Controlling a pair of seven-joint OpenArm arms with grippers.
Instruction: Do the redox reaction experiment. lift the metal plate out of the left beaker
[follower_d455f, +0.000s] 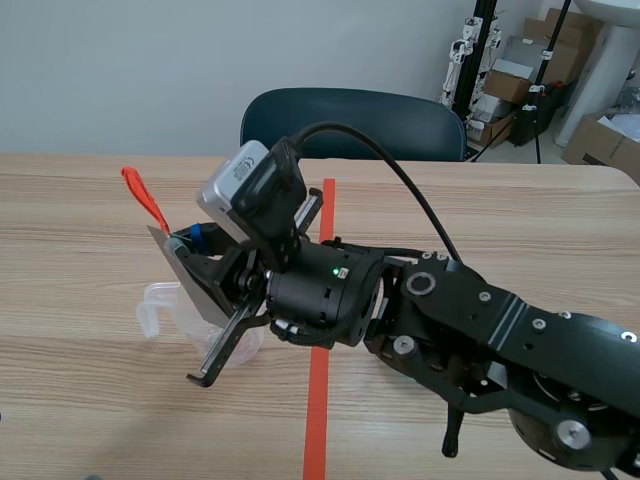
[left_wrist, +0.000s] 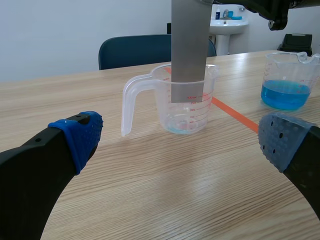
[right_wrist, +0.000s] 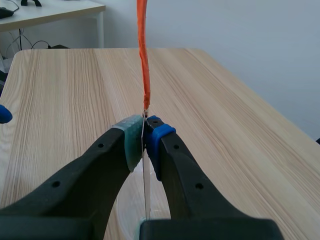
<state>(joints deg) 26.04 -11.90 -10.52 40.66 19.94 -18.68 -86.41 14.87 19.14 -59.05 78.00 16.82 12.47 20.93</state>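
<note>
Close up, my right tool (right_wrist: 144, 131) is pinched shut on the thin metal plate (left_wrist: 189, 50), one pad on each flat side. An orange strip (right_wrist: 143, 50) sticks up from the top of the plate. The plate hangs down into the left beaker (left_wrist: 165, 107). Its low end is inside the beaker, above a little blue water at the bottom. My left tool (left_wrist: 182, 142) sits in front of the beaker, fingers wide apart, holding nothing. A second beaker (left_wrist: 287, 80) with more blue water stands well off to one side of the left beaker, on the same worktop (left_wrist: 150, 190).

I think the lift is partway done. To do it well, I should pull straight up, slowly, so the plate does not bump the beaker's rim and tip it. My squeeze must be firm, because a thin wet plate could slip.
</note>
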